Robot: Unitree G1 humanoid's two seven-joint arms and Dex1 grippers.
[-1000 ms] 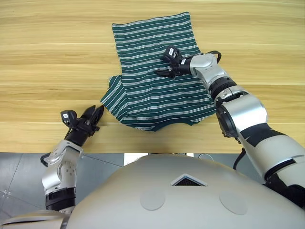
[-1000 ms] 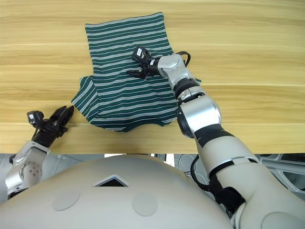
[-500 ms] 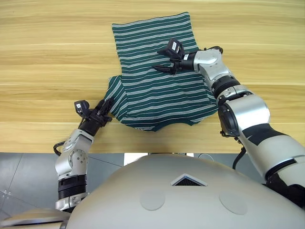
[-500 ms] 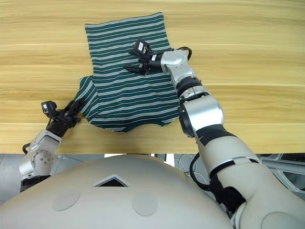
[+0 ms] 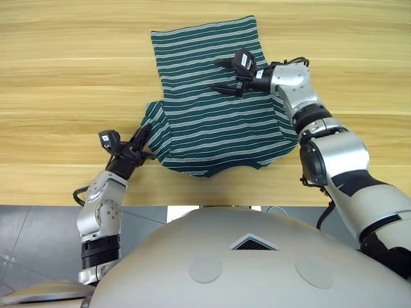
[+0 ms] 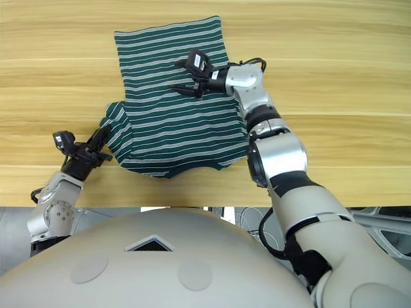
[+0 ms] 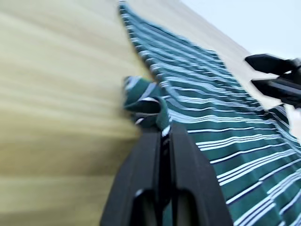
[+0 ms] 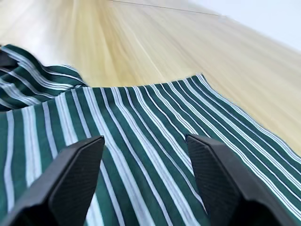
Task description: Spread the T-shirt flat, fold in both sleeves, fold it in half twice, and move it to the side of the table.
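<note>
Left gripper (image 7: 163, 133): jaws clamped tight on the bunched sleeve (image 7: 143, 101), cloth pinched right between them.
Right gripper (image 5: 223, 76): jaws spread wide, holding nothing, poised just above the stripes.
Dark green white-striped fabric T-shirt (image 5: 212, 125): mostly flat, spanning between both grippers.
Light wooden table (image 5: 64, 70): underneath the shirt, all round.

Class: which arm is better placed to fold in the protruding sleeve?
Probably the left: the left gripper is shut on that sleeve; the right gripper hangs open over the middle of the T-shirt.
</note>
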